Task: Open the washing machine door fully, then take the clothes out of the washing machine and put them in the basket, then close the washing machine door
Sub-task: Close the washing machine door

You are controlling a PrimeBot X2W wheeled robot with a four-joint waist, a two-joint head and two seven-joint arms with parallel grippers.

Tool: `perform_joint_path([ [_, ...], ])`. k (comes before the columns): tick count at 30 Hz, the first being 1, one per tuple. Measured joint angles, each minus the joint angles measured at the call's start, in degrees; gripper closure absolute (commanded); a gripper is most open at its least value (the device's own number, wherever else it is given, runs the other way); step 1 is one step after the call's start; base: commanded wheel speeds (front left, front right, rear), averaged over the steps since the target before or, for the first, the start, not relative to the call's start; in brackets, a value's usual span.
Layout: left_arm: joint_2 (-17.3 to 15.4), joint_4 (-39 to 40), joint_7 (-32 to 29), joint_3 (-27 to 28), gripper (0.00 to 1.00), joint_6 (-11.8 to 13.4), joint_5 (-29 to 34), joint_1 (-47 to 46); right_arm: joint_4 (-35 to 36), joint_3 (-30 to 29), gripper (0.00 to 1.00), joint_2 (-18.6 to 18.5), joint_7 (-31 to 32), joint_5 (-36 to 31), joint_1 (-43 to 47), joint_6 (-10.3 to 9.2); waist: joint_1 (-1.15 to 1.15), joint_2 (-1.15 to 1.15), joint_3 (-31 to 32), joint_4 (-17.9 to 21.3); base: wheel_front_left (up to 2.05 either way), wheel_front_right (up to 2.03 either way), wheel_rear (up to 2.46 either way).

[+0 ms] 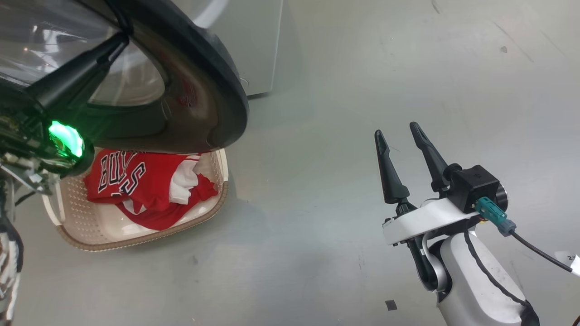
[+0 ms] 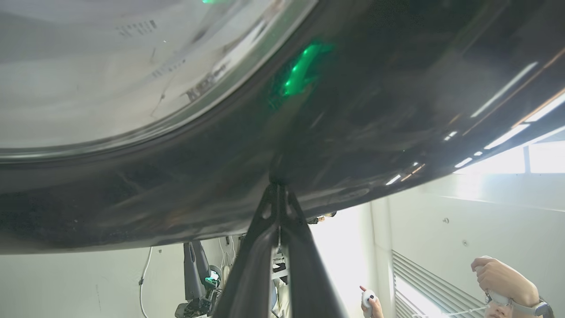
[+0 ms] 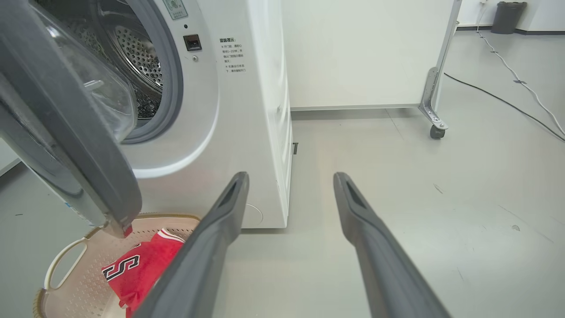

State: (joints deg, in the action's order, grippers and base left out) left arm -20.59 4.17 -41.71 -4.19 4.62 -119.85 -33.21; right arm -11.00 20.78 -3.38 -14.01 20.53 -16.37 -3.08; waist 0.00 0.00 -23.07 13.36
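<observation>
One round washing machine door (image 1: pixel 226 90), glossy black rim around bulging clear glass, fills the upper left. Below it, one cream perforated basket (image 1: pixel 136 244) holds crumpled red-and-white clothes (image 1: pixel 149 181), number unclear. Left gripper (image 2: pixel 278 184): two fingers pressed together, tips on that rim. Right gripper (image 1: pixel 397 130): two fingers apart, empty, lower right. One white washing machine (image 3: pixel 247 132), perforated steel drum

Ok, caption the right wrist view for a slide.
Open right claw beside the washing machine, its door half open above the basket holding the red clothes.
</observation>
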Motion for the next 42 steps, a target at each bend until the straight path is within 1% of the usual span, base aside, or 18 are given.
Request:
perform_joint_path([
  [7,0.05,-3.19,1.99,-0.04,1.00,1.08,0.83,-4.59,-0.40,0.45,0.00,0.13,0.00,0.56,-1.12,0.16,0.00,0.00,-0.63,1.92,0.00,0.00,0.00],
  [14,0.05,-6.76,4.16,-0.30,1.00,1.62,1.66,-8.95,-0.15,0.89,0.00,0.19,-0.01,1.13,-2.40,0.49,0.00,0.00,-1.41,3.89,0.00,0.00,0.00],
  [17,0.10,-8.17,4.98,-0.41,1.00,1.63,3.07,-10.66,0.15,1.27,0.00,0.19,-0.18,1.77,-2.57,0.48,0.00,0.00,-1.73,4.72,0.00,0.00,0.00],
  [23,0.93,-11.43,5.50,-1.42,1.00,1.64,3.49,-13.12,0.44,1.49,0.00,0.20,-0.45,3.08,-2.65,0.42,0.00,0.00,-2.08,5.98,0.00,0.00,0.00],
  [29,1.63,-13.26,6.04,-1.80,1.00,1.66,3.57,-14.58,0.54,1.48,0.00,0.21,-0.45,3.15,-2.66,0.29,0.00,0.00,-2.13,6.12,0.00,0.00,0.00],
  [31,2.01,-13.96,6.04,-2.09,1.00,1.67,3.57,-15.14,0.64,1.05,0.00,0.23,-0.45,3.15,-2.66,-0.11,0.00,0.00,-2.15,5.92,0.00,0.00,0.00],
  [39,3.23,-16.41,5.97,-2.22,1.00,1.54,3.56,-15.55,0.69,0.49,0.00,0.23,-0.45,2.96,-2.69,-0.18,0.00,0.00,-1.84,4.19,0.00,0.00,0.00],
  [42,3.56,-16.89,5.49,-2.37,1.00,0.81,3.53,-15.53,0.68,-0.02,0.00,0.24,-0.45,2.55,-2.70,-0.57,0.00,0.00,-1.60,3.28,0.00,0.00,0.00],
])
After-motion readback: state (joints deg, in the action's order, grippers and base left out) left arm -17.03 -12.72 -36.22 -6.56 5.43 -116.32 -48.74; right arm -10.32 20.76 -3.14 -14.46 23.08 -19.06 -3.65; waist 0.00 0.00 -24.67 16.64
